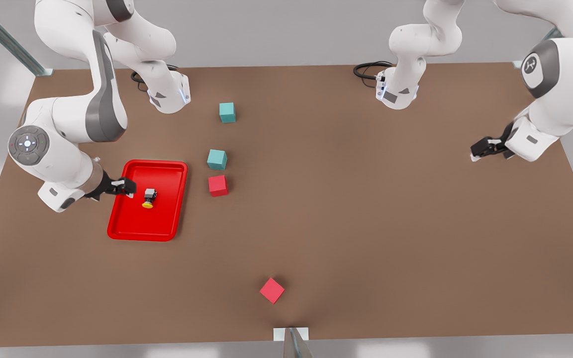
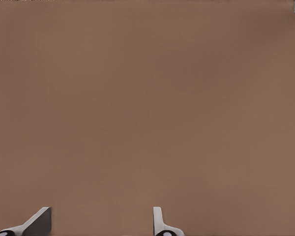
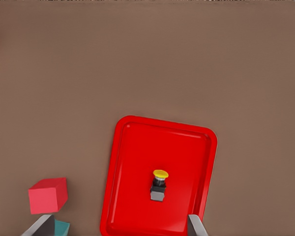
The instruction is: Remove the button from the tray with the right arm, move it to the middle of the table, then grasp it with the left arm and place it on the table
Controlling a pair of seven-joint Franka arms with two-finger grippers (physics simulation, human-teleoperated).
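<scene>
Nothing was done yet: the button (image 1: 149, 198) lay in the tray (image 1: 167, 169) at the front view's left, the right end effector (image 1: 126, 187) spread beside it, the left end effector (image 1: 483, 149) spread, waiting far right.

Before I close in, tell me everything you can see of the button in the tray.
The button is tiny: grey boxy body, black collar, round yellow cap. It lies on its side on the floor of the glossy red tray, near the middle, clear of the rim, cap pointing toward the front view's bottom. Nothing grips it; the right gripper, open, hovers beside it on the front view's left.
</scene>
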